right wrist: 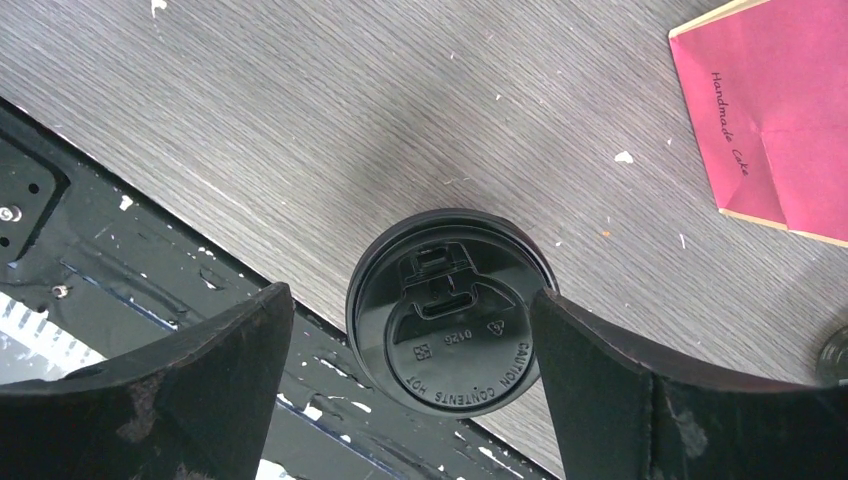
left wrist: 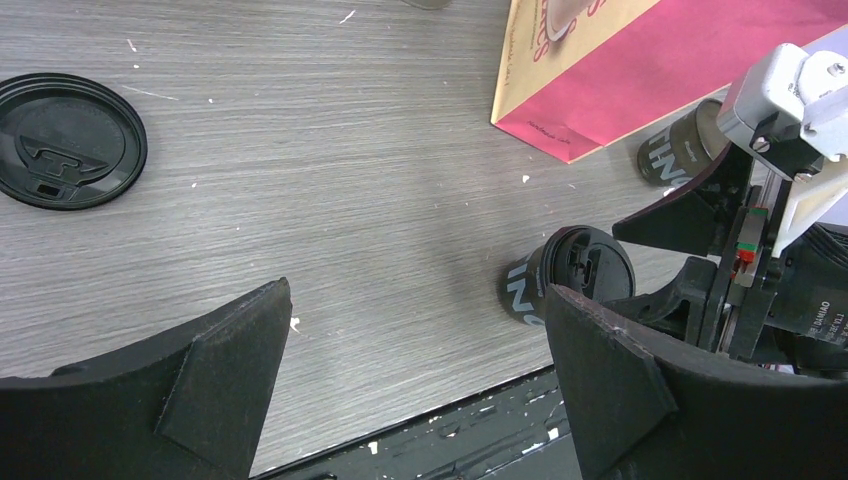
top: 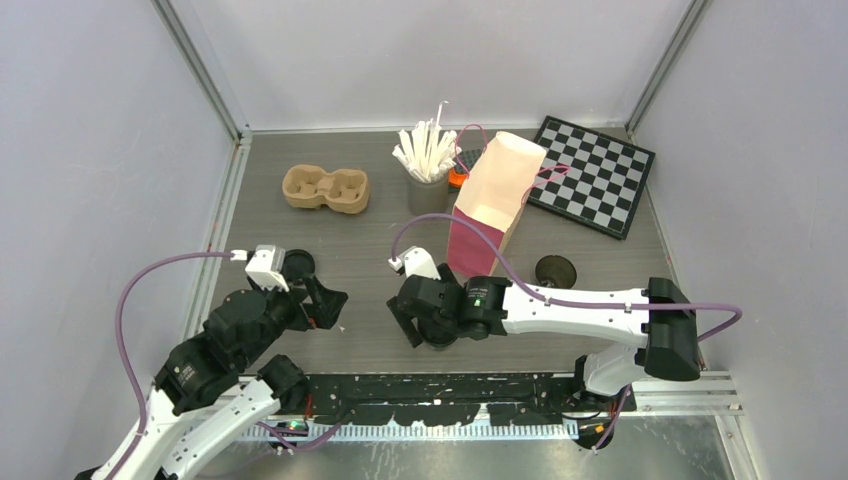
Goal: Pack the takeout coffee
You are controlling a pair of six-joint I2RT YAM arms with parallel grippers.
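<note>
Right gripper (right wrist: 405,305) jaws apart with lidded coffee cup (right wrist: 450,310) between them at lower centre, left gripper (left wrist: 417,290) spread wide over table (left wrist: 350,150), holding nothing, pink bag (left wrist: 650,60) upper right

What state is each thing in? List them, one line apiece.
left gripper: open, empty.
right gripper: open, straddling the near cup.
near cup: upright, lid on, not gripped.
paper bag: on the table, untouched.
far cup: upright, lid off, beside the paper bag.
black lid: top up on the table; cup beneath unclear.
pulp tray: both wells empty.
stick cup: upright, holding white sticks.
</note>
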